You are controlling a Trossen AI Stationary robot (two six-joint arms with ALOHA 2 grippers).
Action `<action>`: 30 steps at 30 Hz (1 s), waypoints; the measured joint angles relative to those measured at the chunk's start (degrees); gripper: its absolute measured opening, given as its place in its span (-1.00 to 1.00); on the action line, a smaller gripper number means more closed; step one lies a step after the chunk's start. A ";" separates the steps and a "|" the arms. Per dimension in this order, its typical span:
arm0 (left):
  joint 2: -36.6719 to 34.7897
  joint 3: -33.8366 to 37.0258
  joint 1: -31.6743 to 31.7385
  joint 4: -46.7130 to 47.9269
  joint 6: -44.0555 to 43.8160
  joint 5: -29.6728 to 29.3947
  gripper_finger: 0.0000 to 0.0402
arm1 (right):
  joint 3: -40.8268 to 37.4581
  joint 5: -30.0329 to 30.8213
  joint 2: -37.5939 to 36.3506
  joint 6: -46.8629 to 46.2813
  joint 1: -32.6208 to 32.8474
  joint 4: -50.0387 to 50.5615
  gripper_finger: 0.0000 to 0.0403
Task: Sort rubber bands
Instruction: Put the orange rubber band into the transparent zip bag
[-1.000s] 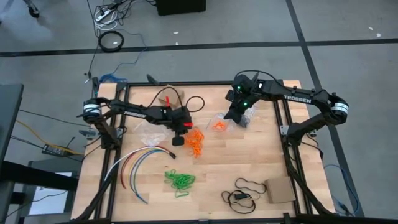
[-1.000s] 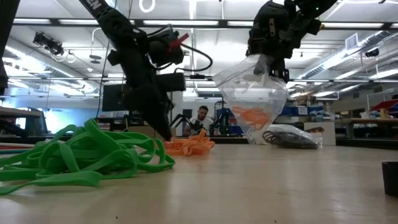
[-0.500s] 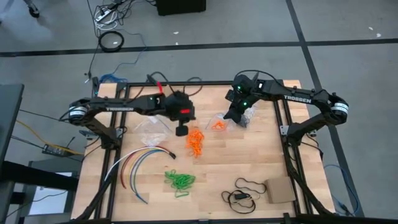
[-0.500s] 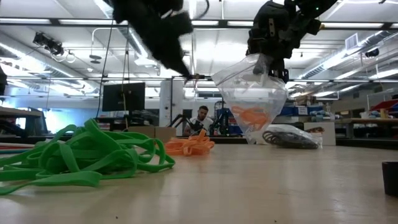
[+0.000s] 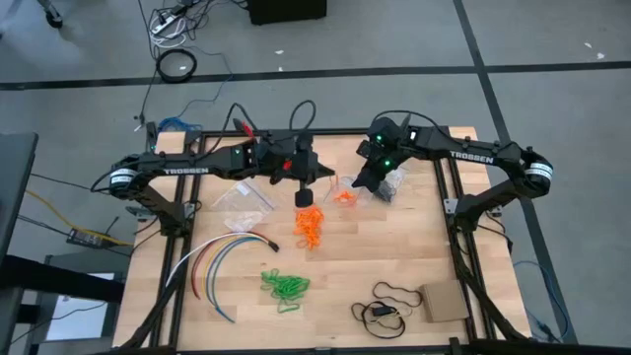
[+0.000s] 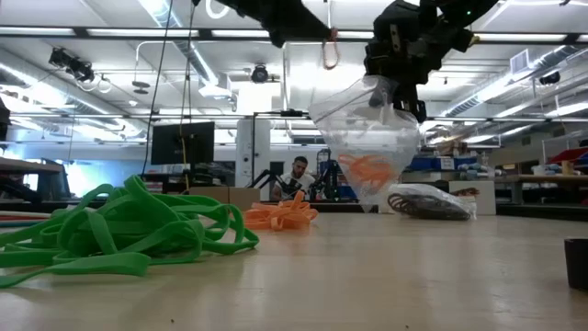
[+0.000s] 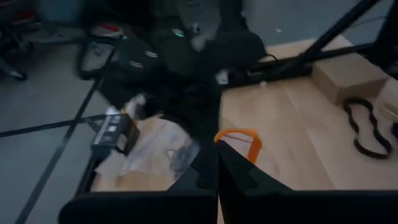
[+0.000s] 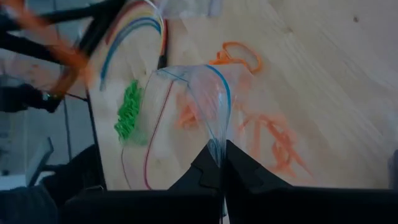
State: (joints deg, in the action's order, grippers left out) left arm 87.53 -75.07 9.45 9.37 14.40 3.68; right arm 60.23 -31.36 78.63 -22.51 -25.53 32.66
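Observation:
My left gripper (image 5: 305,187) is up above the table, shut on one orange rubber band (image 6: 329,51) that dangles beside the clear bag's mouth. My right gripper (image 5: 367,179) is shut on a clear zip bag (image 6: 367,138) with several orange rubber bands inside. A heap of orange rubber bands (image 5: 310,225) lies mid-table below my left gripper. A heap of green ones (image 5: 285,286) lies nearer the front edge. Dark rubber bands lie in a second clear bag (image 6: 432,202) by the right arm. My left gripper pinches the orange band's loop at one spot (image 7: 219,138) between its fingertips. The fingers slant down toward the table's right side. The rest of the loop (image 6: 329,57) hangs below them, clear of the table. My right gripper pinches the clear bag's top rim (image 8: 217,142), near the blue zip strip, between its two fingers, which slant down. The bag hangs below them with its mouth open. I cannot tell whether its bottom (image 6: 375,204) touches the table.
Long coloured cables (image 5: 222,258) curve along the left side. Empty clear bags (image 5: 243,201) lie under the left arm. A black cord loop (image 5: 392,294) and a cardboard box (image 5: 446,301) lie at the near right. A person sits in the room beyond.
My left gripper has risen from the orange heap, lifting one orange band clear, and has gone toward the bag at the table's right. It has tipped from pointing steeply down to a shallower downward slant. The bag's rim has shifted slightly.

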 joint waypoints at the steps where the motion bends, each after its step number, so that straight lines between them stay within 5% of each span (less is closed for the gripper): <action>1: 0.58 0.00 -0.30 -0.05 0.11 -0.20 -1.00 | 0.00 -0.26 0.00 -0.81 0.07 -0.95 -1.00; 12: 6.10 0.07 -2.03 -0.12 3.60 -13.98 -1.00 | 0.02 -0.85 0.00 -6.67 3.75 -7.03 -1.00; 20: 5.97 0.07 -4.17 2.78 3.79 -3.04 -0.92 | 0.02 -0.78 0.00 -7.45 4.42 -9.40 -1.00; 30: 5.97 0.07 -7.06 6.92 4.70 -6.94 -0.39 | 0.02 -1.27 0.00 -7.88 3.76 -12.07 -1.00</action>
State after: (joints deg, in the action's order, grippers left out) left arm 93.49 -75.00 2.39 16.29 19.09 -3.26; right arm 60.25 -32.63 78.63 -30.39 -21.78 20.59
